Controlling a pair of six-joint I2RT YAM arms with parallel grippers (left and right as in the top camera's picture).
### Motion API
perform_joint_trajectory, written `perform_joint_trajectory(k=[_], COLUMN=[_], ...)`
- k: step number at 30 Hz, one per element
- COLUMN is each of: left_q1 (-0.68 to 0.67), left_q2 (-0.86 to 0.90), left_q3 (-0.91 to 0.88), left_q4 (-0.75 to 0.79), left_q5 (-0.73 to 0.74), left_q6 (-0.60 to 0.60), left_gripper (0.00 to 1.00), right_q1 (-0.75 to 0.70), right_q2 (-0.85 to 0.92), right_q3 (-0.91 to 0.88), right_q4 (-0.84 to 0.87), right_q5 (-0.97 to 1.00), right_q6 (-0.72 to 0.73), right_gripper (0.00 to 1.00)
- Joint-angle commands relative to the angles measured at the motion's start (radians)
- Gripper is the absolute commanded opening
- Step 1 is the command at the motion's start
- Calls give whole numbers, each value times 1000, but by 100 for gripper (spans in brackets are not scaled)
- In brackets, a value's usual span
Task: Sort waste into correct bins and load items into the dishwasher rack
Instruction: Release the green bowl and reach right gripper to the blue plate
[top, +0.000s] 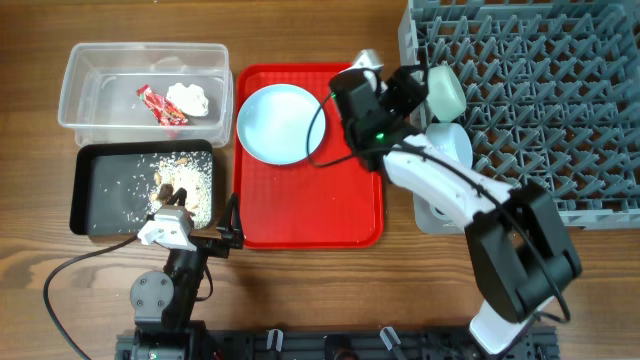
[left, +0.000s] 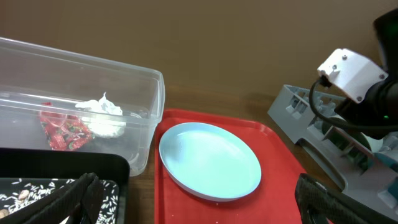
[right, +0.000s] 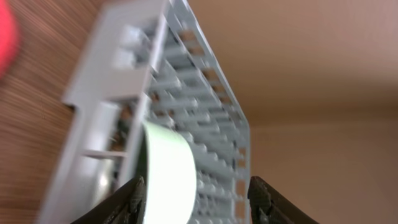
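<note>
The pale blue plate (top: 280, 122) lies on the red tray (top: 310, 215); it also shows in the left wrist view (left: 209, 160). The light green bowl (top: 444, 92) stands on edge at the left edge of the grey rack (top: 540, 90). My right gripper (top: 405, 88) is open around the bowl's rim (right: 169, 174), which is close to its left finger. A pale blue bowl (top: 452, 143) sits just under that arm by the rack. My left gripper (top: 185, 215) is open and empty over the black tray's near edge. The cup, fork and spoon are out of view.
The clear tub (top: 95, 70) holds the red wrapper (top: 162, 105) and the white tissue (top: 190, 98). The black tray (top: 100, 190) holds beige food scraps (top: 185, 185). The right arm crosses the red tray's right edge.
</note>
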Motion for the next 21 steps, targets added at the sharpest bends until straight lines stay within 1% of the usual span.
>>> perform_joint_trajectory(k=[1, 3, 4, 5, 7, 8, 10, 12, 13, 14, 16, 18, 19, 21], left_q1=[8, 8, 8, 8, 8, 8, 8, 8, 8, 8, 8, 8, 8, 8], left_q2=[-11, -11, -11, -11, -11, -11, -11, -11, -11, -11, -11, -11, -11, -11], left_q3=[-8, -8, -8, -8, -8, -8, -9, -9, -8, -9, -8, -8, -8, -8], left_q4=[2, 2, 2, 2, 2, 2, 2, 2, 2, 2, 2, 2, 2, 2], left_q5=[9, 9, 9, 8, 9, 8, 9, 9, 9, 9, 8, 8, 8, 9], left_q6=[20, 20, 20, 20, 20, 20, 20, 20, 20, 20, 20, 20, 20, 20], left_gripper=[100, 100, 100, 100, 100, 100, 100, 100, 100, 100, 100, 100, 100, 100], right_q1=[55, 77, 85, 89, 87, 84, 73, 74, 76, 78, 78, 77, 77, 74], right_q2=[-103, -133, -146, -158, -171, -171, -162, -141, -132, -117, -88, -58, -43, -7], right_q3=[10, 12, 17, 25, 43, 44, 39, 38, 38, 38, 38, 38, 38, 38], right_q4=[-69, -153, -214, -284, -399, -419, -419, -391, -381, -375, -374, -371, -371, -372], right_q5=[-132, -239, -333, -461, -798, -939, -1314, -1456, -1470, -1465, -1424, -1363, -1331, -1236], right_q6=[102, 214, 290, 386, 618, 695, 890, 1049, 1101, 1182, 1289, 1348, 1368, 1423], right_gripper=[57, 60, 61, 64, 66, 66, 66, 66, 66, 65, 59, 56, 53, 52])
